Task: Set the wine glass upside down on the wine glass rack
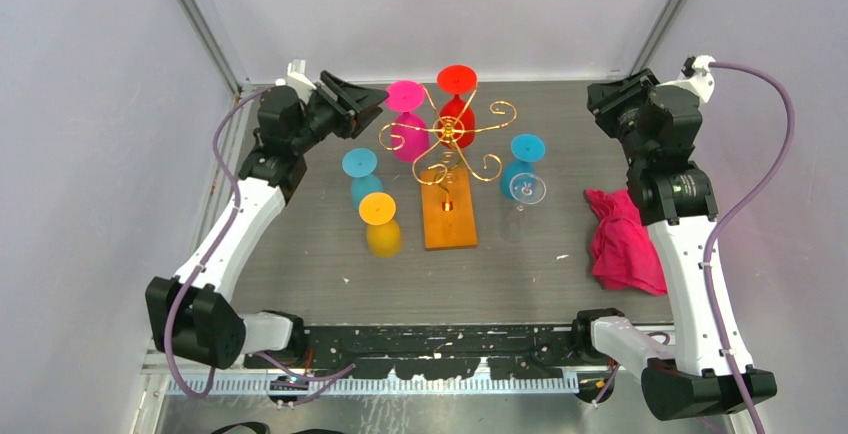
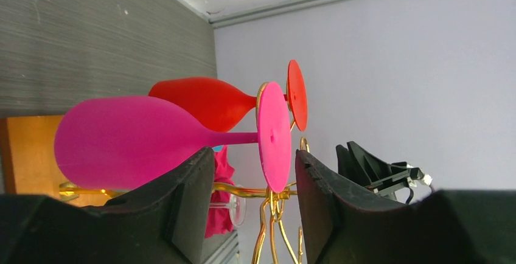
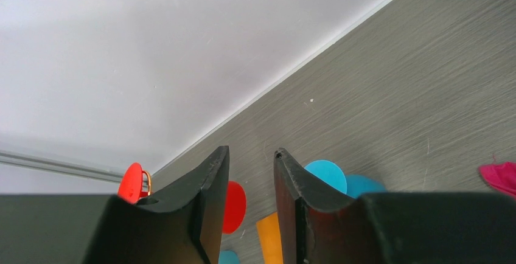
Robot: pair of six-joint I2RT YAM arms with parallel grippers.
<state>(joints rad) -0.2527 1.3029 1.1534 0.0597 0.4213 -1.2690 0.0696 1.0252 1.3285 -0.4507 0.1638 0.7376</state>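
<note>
We judge the hang done. The wine glass rack (image 1: 452,134) stands mid-table (image 1: 300,254). The pink wine glass (image 1: 407,122) hangs off the rack's left arm, foot up and bowl down. A red glass (image 1: 457,96) hangs the same way on the rack's far side.

The left gripper (image 2: 252,157) sits at the rack's left with jaws parted either side of the pink foot, gripping nothing as far as we can see. The right gripper (image 3: 251,151) is well right of the rack, jaws apart and empty.

What's left, in our view, is backing the left arm out without clipping the foot or the scrolls.

- **Right of the rack:** a pink cloth (image 1: 625,239) lies well off, while a second blue glass (image 1: 522,162) and a clear glass (image 1: 526,192) are close in.
- **Near left of the rack:** a blue glass (image 1: 362,179) and a yellow glass (image 1: 381,224) — the blue one is closest to the left arm's way back.
</note>
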